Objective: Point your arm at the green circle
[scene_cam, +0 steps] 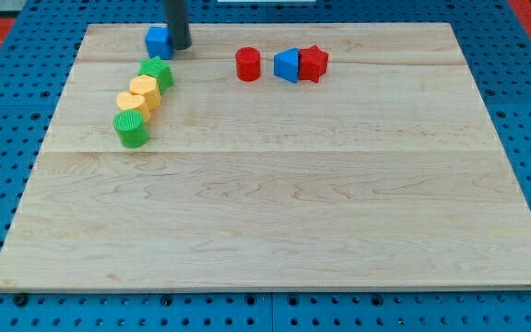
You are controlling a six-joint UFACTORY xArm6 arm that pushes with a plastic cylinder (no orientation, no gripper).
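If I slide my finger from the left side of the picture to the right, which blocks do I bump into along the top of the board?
Blue block → my tip right beside it → red round block → blue triangle block → red star block.

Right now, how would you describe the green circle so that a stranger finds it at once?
Look at the wooden board's upper left, where a diagonal chain of blocks runs down from my tip. The green circle is its lowest link, a ridged round cylinder under two yellow blocks; the other green block is star-shaped.
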